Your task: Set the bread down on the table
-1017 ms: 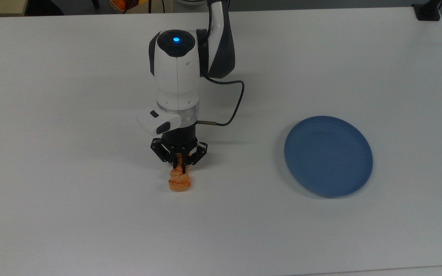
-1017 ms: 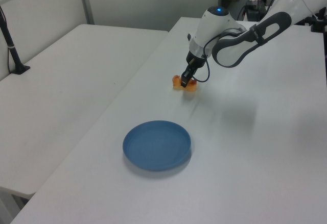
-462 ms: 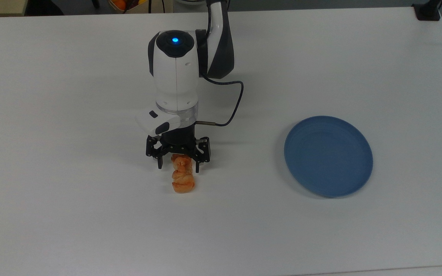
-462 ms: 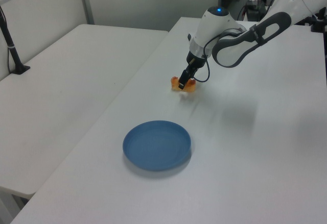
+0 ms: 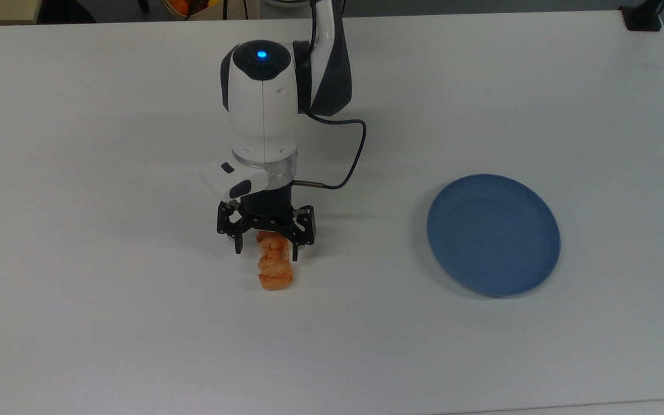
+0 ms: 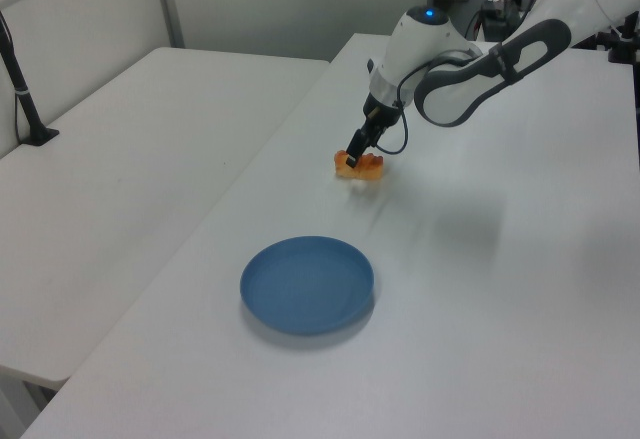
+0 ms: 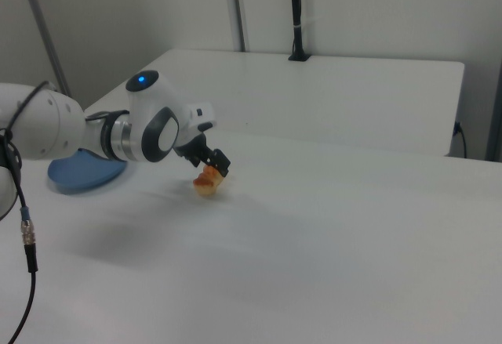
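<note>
The bread is lying flat on the white tabletop, lengthwise toward the top view's bottom edge, well apart from the blue plate that is sitting empty toward the top view's right. The gripper is hanging over the end of the bread nearer the arm, its jaws spread wide, one finger standing on each side of the pastry with white tabletop showing between finger and crust on both sides in the top view. The fingers are therefore bracketing the bread, not clamping it. In the left view the gripper is sitting just above the bread, and the right view is showing the gripper at the top of the bread, close enough that contact from above cannot be ruled out there. Judgement: the placing step appears to be done, with the bread resting on its own and released, and the step in hand is the release and retreat. The next move is calling for a straight lift of the arm, jaws kept apart, so that neither finger drags the lumpy crust sideways or rolls the pastry. The main risk is a glazed surface sticking to a fingertip and the bread shifting as the gripper clears; a slow vertical withdrawal is looking adequate.
</note>
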